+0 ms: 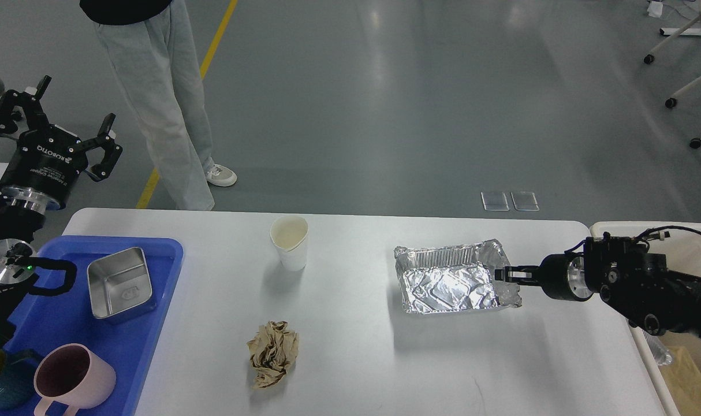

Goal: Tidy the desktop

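Spreading across the lower frame, the desktop (356,358) carries one white paper cup (290,242) and one crumpled brown paper wad (273,352), with one crushed foil tray (451,277) held above it. Our right gripper (507,274) is closed on the foil tray's right rim, its fingers pinching the crumpled edge. At the desktop's left end one blue tray (154,300) holds one square steel container (119,283) and one pink mug (73,378). Our left gripper (73,124) hangs above that end, fingers spread wide, empty. At the right edge stands one beige bin (697,237). One person (160,104) stands beyond.
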Motion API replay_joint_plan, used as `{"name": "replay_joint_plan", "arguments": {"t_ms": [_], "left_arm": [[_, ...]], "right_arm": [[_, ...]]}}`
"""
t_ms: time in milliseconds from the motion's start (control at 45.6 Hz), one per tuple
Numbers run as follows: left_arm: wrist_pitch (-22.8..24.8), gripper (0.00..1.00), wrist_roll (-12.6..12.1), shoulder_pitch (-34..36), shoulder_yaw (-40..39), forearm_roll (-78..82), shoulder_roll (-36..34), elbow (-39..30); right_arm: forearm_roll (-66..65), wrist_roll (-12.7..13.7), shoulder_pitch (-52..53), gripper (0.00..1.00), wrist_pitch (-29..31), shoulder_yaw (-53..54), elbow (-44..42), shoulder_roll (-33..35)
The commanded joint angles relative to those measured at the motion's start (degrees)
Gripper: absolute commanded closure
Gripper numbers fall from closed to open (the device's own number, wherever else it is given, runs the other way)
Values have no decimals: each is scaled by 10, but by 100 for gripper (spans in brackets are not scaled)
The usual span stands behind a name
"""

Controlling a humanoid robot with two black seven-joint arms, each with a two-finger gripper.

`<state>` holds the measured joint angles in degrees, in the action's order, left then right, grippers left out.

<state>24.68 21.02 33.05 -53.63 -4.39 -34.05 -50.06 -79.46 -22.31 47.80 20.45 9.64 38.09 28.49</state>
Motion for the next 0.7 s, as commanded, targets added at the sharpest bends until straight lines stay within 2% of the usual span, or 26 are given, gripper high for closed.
{"name": "replay_joint_plan", "arguments": {"t_ms": [0,263,460,570,679], "left_arm": [[-2,3,0,1,0,0,-1,-1],[-3,3,-1,2,1,0,-8,-3],[-3,3,-1,2,1,0,-12,-6],[-4,3,-2,2,1,1,-13,-7],[-4,3,-2,2,1,1,-15,-7]], "right_arm": [[33,-2,14,100,21,15,43,33],[41,-9,12,100,64,78,94,70],[42,-7,11,100,70,98,142,94],[64,8,21,100,76,105,184,122],[69,38,46,100,79,104,206,149]]}}
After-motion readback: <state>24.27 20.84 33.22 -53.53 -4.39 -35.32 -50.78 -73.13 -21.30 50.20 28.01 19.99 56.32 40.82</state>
